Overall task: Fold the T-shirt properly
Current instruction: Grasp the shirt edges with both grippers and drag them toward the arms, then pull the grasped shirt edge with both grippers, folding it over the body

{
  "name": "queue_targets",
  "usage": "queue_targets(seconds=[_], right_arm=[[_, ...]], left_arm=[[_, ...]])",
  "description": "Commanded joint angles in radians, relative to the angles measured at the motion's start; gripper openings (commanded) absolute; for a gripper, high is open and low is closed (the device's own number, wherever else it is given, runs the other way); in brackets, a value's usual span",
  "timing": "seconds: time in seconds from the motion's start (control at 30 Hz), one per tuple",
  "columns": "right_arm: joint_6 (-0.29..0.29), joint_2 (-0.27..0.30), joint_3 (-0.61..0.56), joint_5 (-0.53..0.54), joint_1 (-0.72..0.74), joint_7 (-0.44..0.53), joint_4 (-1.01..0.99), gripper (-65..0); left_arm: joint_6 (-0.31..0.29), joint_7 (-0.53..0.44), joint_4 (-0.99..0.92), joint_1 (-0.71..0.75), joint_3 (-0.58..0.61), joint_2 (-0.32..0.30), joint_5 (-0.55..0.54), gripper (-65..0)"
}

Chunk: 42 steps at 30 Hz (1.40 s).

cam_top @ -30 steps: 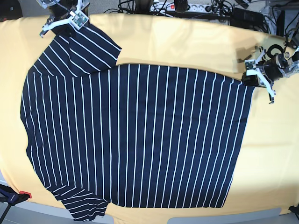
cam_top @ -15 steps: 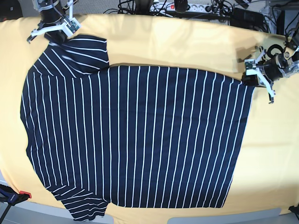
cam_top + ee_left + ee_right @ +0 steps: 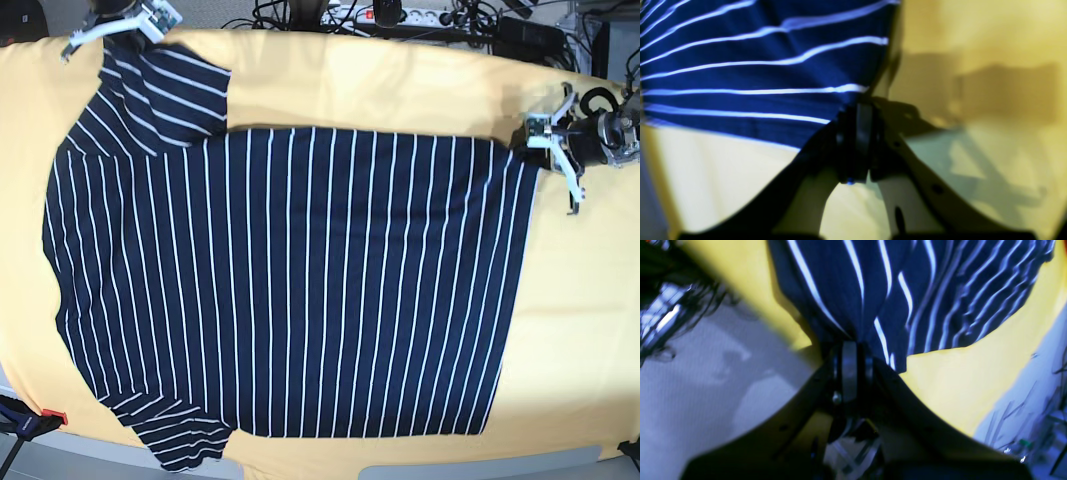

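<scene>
Currently the dark navy short-sleeved T-shirt with thin white stripes (image 3: 290, 290) is spread out, far edge held up by both grippers, near part lying on the plain yellow cloth (image 3: 400, 85) that covers the tabletop, collar end toward the base view's left, hem toward its right. Right gripper (image 3: 849, 350): jaws together, clamped on the edge of the far sleeve (image 3: 160, 85), at the base view's top left corner. Left gripper (image 3: 858, 108): jaws together, pinching the far hem corner of the shirt, at the base view's right edge. Near sleeve (image 3: 185, 440) lies flat at the front tabletop edge. Power strip and cable tangle (image 3: 400, 15) behind the tabletop. No readable brand, label or writing on the shirt or either gripper; wrist views too blurred for fine print.
</scene>
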Motion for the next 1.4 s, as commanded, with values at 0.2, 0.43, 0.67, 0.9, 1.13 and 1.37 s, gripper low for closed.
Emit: queue_targets(seconds=[0.2,0.43,0.67,0.9,1.13,1.37], right_arm=[[-0.046,0.006,0.005,-0.078,-0.156,-0.012,0.028,-65.0],[-0.057,0.006,0.004,-0.075,-0.156,-0.056,0.039,-65.0],[-0.011,0.006,0.004,0.029,-0.156,-0.064,0.039,-65.0],[-0.011,0.006,0.004,0.029,-0.156,-0.181,0.039,-65.0],[-0.012,0.006,0.004,0.019,-0.156,-0.225,0.039,-65.0],[-0.124,0.006,0.005,-0.177,-0.156,-0.132,0.039,-65.0]], left_arm=[[-0.126,-0.021,0.058,0.042,-0.011,-0.137,-0.074,-65.0],[-0.126,-0.058,0.114,0.116,-0.011,-0.206,-0.077,-65.0],[-0.126,-0.058,0.142,0.193,-0.011,-0.226,-0.005,-65.0],[-0.126,-0.058,0.142,0.196,-0.011,-0.226,0.013,-65.0],[-0.126,-0.066,0.156,0.196,-0.011,-0.226,0.01,-65.0],[-0.126,-0.066,0.209,0.192,-0.011,-0.226,0.01,-65.0]])
